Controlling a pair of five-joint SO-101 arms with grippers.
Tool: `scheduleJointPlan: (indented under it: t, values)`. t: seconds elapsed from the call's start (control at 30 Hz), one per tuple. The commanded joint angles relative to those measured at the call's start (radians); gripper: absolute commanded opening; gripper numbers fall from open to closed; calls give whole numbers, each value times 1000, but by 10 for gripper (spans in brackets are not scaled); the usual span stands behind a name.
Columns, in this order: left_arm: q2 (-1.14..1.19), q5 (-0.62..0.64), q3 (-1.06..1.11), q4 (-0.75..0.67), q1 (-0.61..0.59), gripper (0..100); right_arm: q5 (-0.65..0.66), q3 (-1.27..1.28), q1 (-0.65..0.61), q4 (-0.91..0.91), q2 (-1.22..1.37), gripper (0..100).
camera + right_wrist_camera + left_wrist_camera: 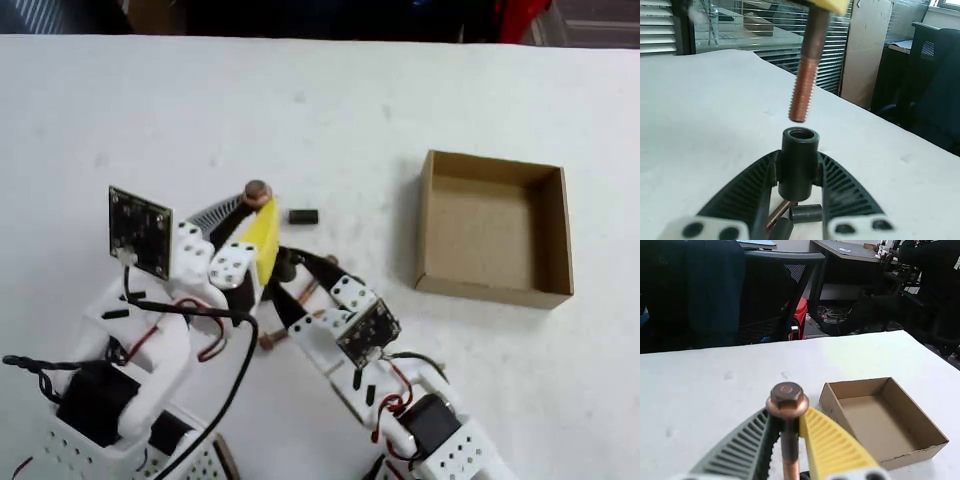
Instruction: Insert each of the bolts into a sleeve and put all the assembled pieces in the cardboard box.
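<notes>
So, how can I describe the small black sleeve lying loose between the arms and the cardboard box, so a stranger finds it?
Find the open brown cardboard box on the white table. Between it and the yellow-fingered left pincer lies a short black metal sleeve. It rests on its side, touched by nothing, whereas another black sleeve stands upright in the right pincer.

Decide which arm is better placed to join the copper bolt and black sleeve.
Probably left. Left hand holds the copper hex-head bolt, threads down, just above the black cylindrical sleeve held upright in the right hand; it need only straighten and line up the bolt, then lower.
</notes>
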Motion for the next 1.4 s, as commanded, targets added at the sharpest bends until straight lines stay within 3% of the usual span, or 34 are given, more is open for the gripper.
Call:
scheduleJointPlan:
  t: [0.0,0.8,1.1,1.37]
  values:
    - [-1,12,17,-61,-4,23,12,9,-7,-7,-5,15]
    - [1,63,28,18,38,23,12,9,-7,-10,-5,15]
    - [-1,63,149,18,47,23,12,9,-7,-10,-5,15]
    - [-1,61,167,60,127,23,12,9,-7,-10,-5,15]
